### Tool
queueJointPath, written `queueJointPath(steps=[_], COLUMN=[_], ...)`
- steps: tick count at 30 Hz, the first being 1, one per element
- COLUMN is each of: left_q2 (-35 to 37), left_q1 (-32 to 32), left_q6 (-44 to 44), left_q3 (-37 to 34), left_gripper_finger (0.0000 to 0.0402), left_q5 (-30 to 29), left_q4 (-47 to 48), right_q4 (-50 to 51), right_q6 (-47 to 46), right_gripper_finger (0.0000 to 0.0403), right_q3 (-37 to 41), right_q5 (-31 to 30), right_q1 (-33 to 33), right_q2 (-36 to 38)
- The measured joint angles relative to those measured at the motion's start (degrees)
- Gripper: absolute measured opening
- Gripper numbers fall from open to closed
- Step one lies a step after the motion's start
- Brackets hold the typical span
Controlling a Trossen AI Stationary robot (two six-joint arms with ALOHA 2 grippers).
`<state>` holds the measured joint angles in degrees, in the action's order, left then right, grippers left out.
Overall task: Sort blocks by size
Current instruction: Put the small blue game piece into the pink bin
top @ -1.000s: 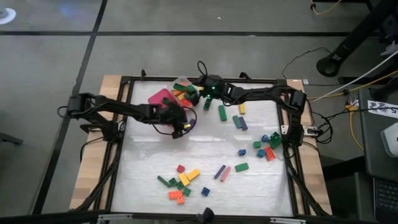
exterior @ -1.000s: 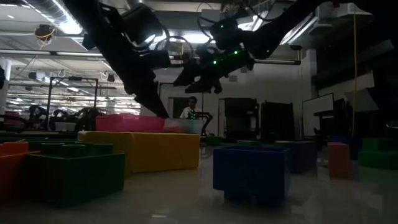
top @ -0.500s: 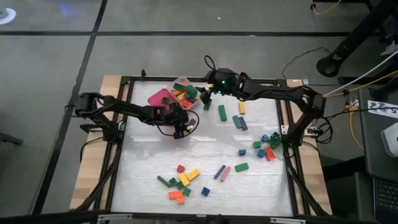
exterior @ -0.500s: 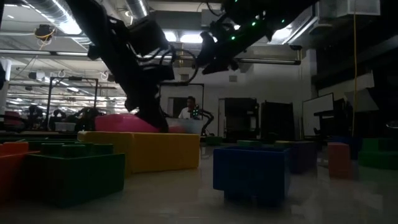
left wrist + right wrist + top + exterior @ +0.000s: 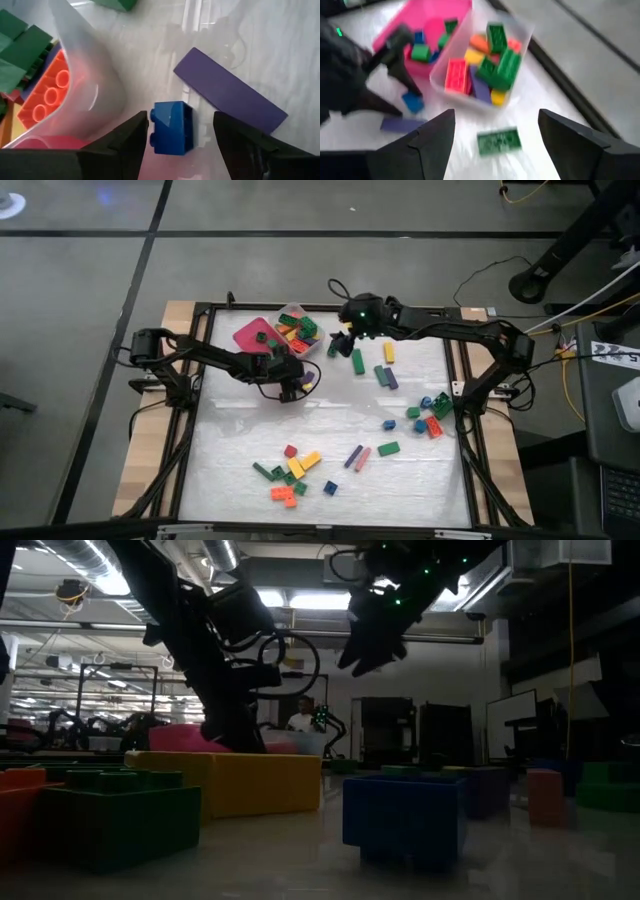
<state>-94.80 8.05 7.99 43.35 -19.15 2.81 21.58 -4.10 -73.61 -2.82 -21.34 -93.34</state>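
My left gripper [image 5: 292,387] is open and low over the table, just near of the clear tray [image 5: 297,330]. Its fingers stand on either side of a small blue block [image 5: 172,127] that rests flat on the table, without touching it. A long purple bar [image 5: 230,97] lies beside that block. My right gripper [image 5: 344,342] is open and empty, raised above the table to the right of the clear tray. A green block [image 5: 499,141] lies on the table below it. The clear tray holds several long blocks [image 5: 490,65]. The pink tray [image 5: 252,335] holds a few small ones.
Loose blocks lie in three groups: green, purple and yellow bars [image 5: 375,365] at the far middle, a cluster [image 5: 428,415] at the right edge, and a cluster [image 5: 290,475] near the front. The clear tray's wall [image 5: 90,85] stands close beside my left fingers.
My right gripper has moved from beside the clear tray a little to the right, staying open. My left gripper has come down at the blue block.
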Motion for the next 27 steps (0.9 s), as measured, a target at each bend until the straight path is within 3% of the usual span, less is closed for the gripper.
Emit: queueJointPath(steps=[7,12,16,27], left_q2=[0.00,0.00,0.52,12.68], left_q1=[0.62,0.62,0.51,0.51], left_q6=[-0.57,-1.34,-3.68,-10.06], left_q3=[0.00,0.00,0.00,3.24], left_gripper_finger=[0.0191,0.0130,0.0077,0.0086], left_q5=[4.99,5.04,5.04,5.04], left_q4=[0.05,0.06,0.11,10.27], right_q4=[5.46,5.53,5.25,-4.36], right_q6=[0.16,3.90,9.40,24.51], right_gripper_finger=[0.0285,0.0285,0.0285,0.0285], right_q3=[0.20,0.20,0.20,0.20], right_q5=[3.48,10.14,11.31,11.33], right_q1=[0.00,0.77,3.46,10.05], right_q2=[-0.02,-0.87,-3.15,-12.98])
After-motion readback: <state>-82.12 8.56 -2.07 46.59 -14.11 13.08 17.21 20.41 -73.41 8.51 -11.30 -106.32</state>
